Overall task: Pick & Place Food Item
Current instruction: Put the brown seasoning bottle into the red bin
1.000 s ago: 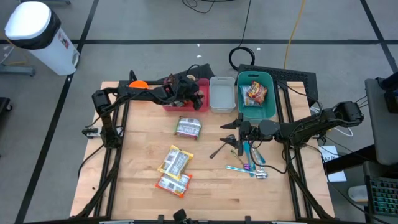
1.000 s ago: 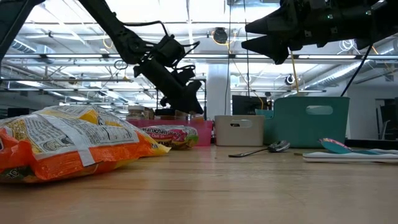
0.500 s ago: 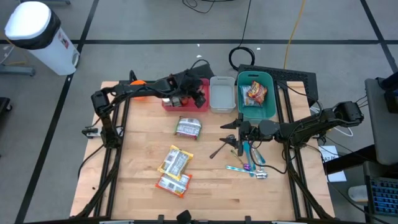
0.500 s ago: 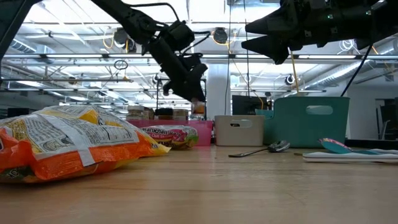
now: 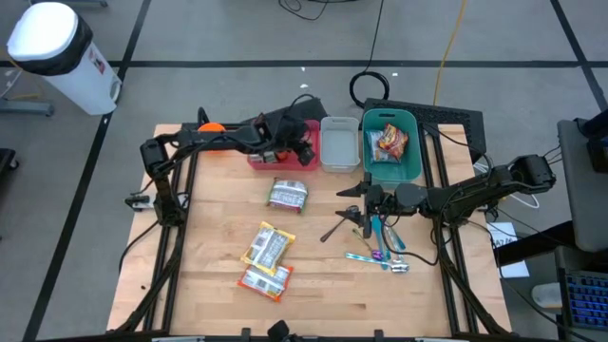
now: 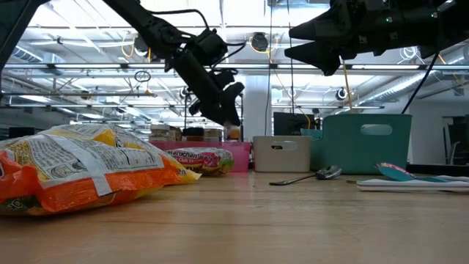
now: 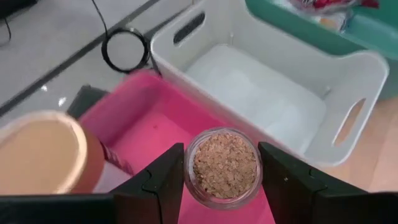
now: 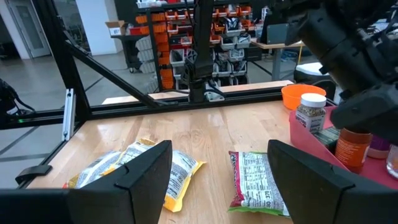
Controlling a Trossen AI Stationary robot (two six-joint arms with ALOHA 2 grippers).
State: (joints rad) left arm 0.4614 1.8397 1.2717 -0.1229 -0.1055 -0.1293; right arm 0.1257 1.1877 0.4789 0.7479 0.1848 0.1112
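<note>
My left gripper [image 5: 296,148] hangs over the pink bin [image 5: 271,160] at the table's far side, shut on a small clear jar of brown granules [image 7: 222,165]. The jar also shows in the low view [image 6: 233,132], below the fingers and above the bin's rim. A tan-lidded bottle [image 7: 43,149] stands in the bin beside it. My right gripper [image 5: 353,204] hovers open and empty above the table's right middle, over a spoon [image 5: 334,230]. Three food packets [image 5: 287,195], [image 5: 267,245], [image 5: 265,279] lie flat on the table. My left gripper pinches the jar's round side wall [image 7: 188,168] between its two fingers, one on each side. The fingers slant down from the table's left. The jar's round end faces the wrist camera. It hangs clear above the pink bin's floor [image 7: 155,130].
A white bin [image 5: 339,144] and a teal bin [image 5: 391,157] holding a snack packet stand right of the pink bin. An orange bowl [image 5: 211,126] sits at the far left. Coloured utensils [image 5: 380,249] lie below my right gripper. Bare wood lies along the near edge.
My left gripper has risen out of the pink bin with the jar, then sunk back a little, staying over the bin. The jar, hidden in the bin before, now hangs above its rim.
</note>
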